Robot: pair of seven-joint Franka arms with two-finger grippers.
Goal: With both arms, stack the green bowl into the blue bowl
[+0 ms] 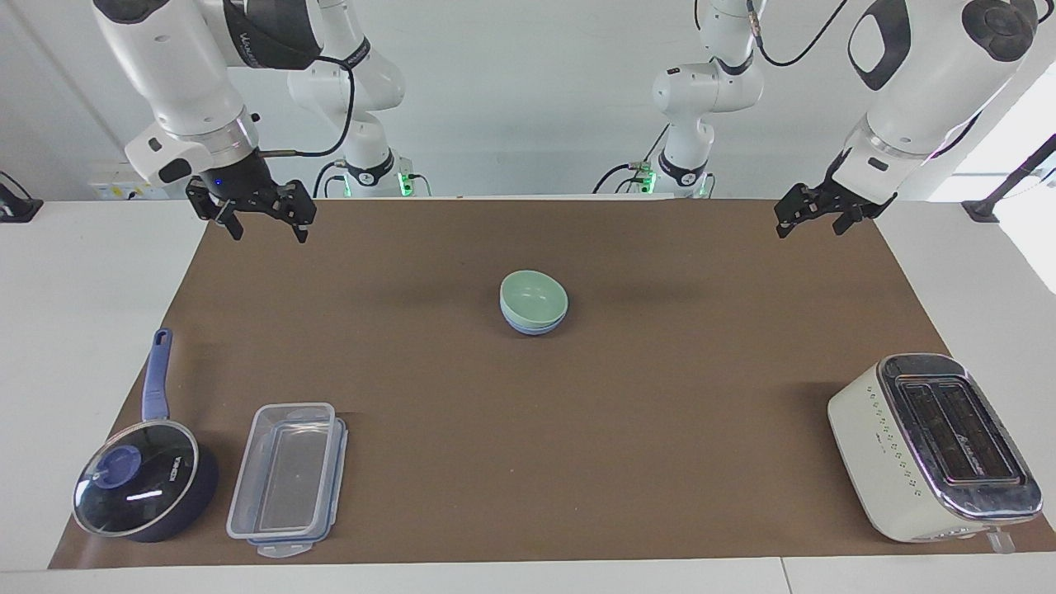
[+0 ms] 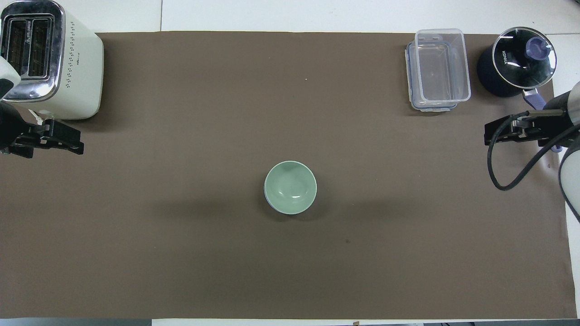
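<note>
Green bowl (image 1: 534,294) nested in the blue bowl (image 1: 532,323), mid-bench.
Both tools hang empty above the mat's (image 1: 660,429) robot-side corners: the right tool (image 1: 262,232) with fingers spread apart, the left tool (image 1: 810,221) seemingly parted too, well clear of the bowls.

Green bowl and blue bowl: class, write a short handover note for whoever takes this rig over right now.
Right tool: open, holds nothing, raised over the mat's edge at its own end.
Left tool: open, holds nothing, waits over the mat's edge at its end.
The small pale mint-green bowl sits nested in the small light-blue bowl, mid-mat.
Done: stacking.
Left: nothing that shows.
</note>
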